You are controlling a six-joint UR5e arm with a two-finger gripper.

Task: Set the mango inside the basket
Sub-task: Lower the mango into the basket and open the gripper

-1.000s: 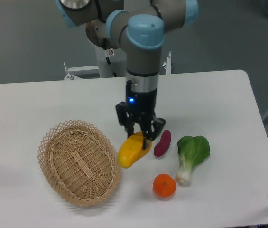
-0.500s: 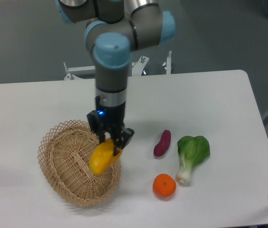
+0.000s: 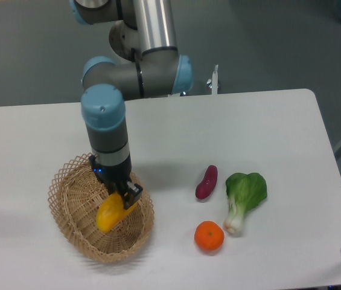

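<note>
One second on, the gripper (image 3: pixel 120 194) is carrying the mango (image 3: pixel 110 212) from beside the sweet potato (image 3: pixel 206 182) to over the basket (image 3: pixel 67 181). Fingers are still pinching its upper end, so only release and any lowering still needed are remaining.

White table (image 3: pixel 261 121), wicker basket (image 3: pixel 73 232), purple sweet potato (image 3: pixel 206 182), bok choy (image 3: pixel 244 196), orange (image 3: pixel 209 236)

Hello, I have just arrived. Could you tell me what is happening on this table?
A robot arm is putting a mango into a wicker basket. Its gripper is shut on the mango's upper end and holds the fruit over the inside of the basket; whether the mango already touches the bottom cannot be told. To the right, on the white table, lie a purple sweet potato, a bok choy and an orange, all apart from the basket.
</note>
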